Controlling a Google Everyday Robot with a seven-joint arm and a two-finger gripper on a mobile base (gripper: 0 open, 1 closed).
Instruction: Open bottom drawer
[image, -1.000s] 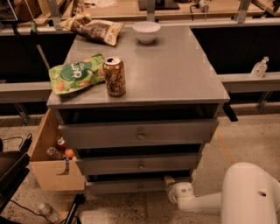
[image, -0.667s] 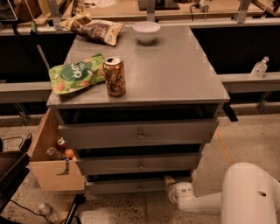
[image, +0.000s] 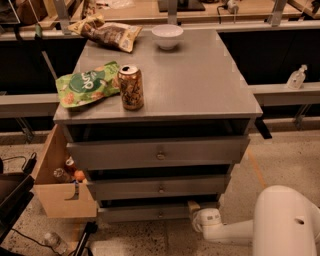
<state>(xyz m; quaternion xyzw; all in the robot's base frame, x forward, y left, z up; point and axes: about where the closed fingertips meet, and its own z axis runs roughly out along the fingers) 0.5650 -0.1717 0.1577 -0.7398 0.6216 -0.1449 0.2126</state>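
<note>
Currently bottom drawer (image: 135, 214) sits lowest in cabinet, just above floor, knob (image: 161, 214) at centre. Gripper (image: 194, 207) at drawer's right end, well off knob; spread or closed: cannot tell. Risks, judged:
- off-centre pull likely skews drawer, jams it
- hold slips off slim front
- gripper catches middle drawer (image: 125, 189) above instead
- jolt topples can (image: 131, 87) on top

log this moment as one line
hand: low, at right end of bottom drawer front | knob: not held | cabinet top: soda can, white bowl
</note>
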